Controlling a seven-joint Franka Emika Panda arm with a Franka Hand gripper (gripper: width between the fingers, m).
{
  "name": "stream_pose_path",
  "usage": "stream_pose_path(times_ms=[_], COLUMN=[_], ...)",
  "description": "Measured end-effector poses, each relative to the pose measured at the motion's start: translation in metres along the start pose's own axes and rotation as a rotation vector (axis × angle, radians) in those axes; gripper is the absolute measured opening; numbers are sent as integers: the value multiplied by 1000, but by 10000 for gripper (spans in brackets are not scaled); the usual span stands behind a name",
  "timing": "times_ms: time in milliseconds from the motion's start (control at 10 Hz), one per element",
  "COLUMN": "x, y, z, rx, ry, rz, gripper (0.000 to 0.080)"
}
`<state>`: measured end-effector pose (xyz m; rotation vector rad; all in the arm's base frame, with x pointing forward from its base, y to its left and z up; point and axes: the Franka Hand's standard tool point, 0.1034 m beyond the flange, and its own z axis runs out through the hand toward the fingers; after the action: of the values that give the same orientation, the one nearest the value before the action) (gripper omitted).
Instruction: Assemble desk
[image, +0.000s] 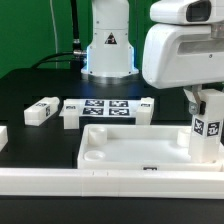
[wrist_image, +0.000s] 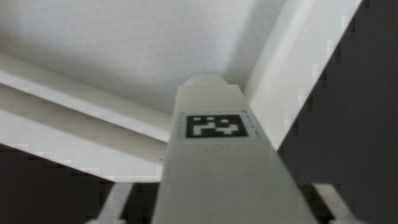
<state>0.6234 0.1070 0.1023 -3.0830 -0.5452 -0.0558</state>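
The white desk top (image: 120, 150) lies rim up at the front of the black table. My gripper (image: 204, 110) is shut on a white square leg (image: 206, 135) with a black-and-white tag. It holds the leg upright at the top's corner on the exterior view's right. In the wrist view the leg (wrist_image: 221, 150) fills the middle between my two fingers (wrist_image: 121, 203). The desk top's rim and floor (wrist_image: 125, 50) lie beyond the leg. Whether the leg touches the corner socket is hidden. A second leg (image: 41, 110) lies loose at the back on the exterior view's left.
The marker board (image: 108, 107) lies behind the desk top, with a white block (image: 70, 116) at one end and another (image: 147, 106) at the other. A long white rail (image: 90, 182) runs along the front. The robot base (image: 108, 50) stands at the back.
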Motion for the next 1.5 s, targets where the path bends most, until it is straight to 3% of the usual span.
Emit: stream_pose_path(times_ms=[700,1300,1500], x=[-1,-6,-6], y=[4,27,28], z=[1,0,0], rx=[37,4,4], ry=[1,2,2], rz=[612,935,926], gripper=[290,292,294])
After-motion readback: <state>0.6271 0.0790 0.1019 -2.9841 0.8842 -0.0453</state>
